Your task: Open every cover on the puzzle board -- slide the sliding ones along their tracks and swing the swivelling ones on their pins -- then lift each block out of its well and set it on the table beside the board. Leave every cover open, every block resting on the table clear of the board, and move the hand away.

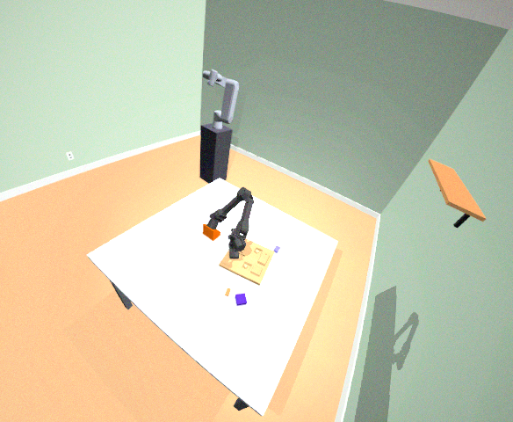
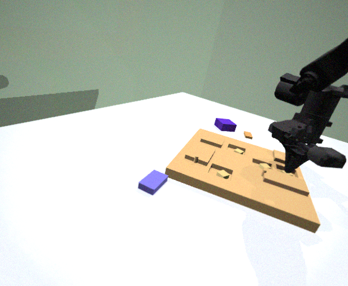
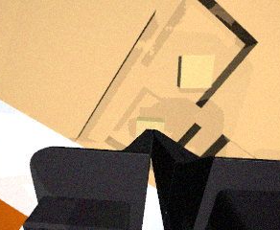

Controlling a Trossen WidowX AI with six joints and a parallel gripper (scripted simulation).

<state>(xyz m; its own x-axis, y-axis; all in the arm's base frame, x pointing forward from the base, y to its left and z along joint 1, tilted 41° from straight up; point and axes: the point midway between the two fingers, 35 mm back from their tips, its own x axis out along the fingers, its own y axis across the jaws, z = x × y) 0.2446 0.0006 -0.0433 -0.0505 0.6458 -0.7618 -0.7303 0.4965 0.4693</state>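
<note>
The tan puzzle board (image 1: 244, 268) (image 2: 198, 144) (image 3: 58, 57) lies on the white table (image 1: 156, 272) (image 2: 75, 154). My gripper (image 1: 233, 254) (image 2: 289, 170) (image 3: 151, 134) is shut on nothing, its tips pressed down into a well at the board's corner, next to a raised cover slab (image 2: 286, 182). In the wrist view a pale block (image 3: 198, 72) lies in that well and another pale piece (image 3: 149, 125) sits right at my fingertips. Other pale blocks sit in open wells in the exterior view, one (image 2: 238, 151) further back and one (image 2: 223, 174) near the front edge. A dark purple block (image 1: 240, 298) (image 2: 225, 124), a small orange block (image 1: 227, 292) (image 2: 248, 134) and a light purple flat block (image 1: 277, 249) (image 2: 152, 182) rest on the table off the board.
The arm's orange base (image 1: 211, 232) (image 3: 1, 216) stands on the table behind the board. A grey second arm (image 1: 224, 98) on a black pedestal (image 1: 214, 152) stands beyond the table. An orange shelf (image 1: 456, 189) hangs on the right wall.
</note>
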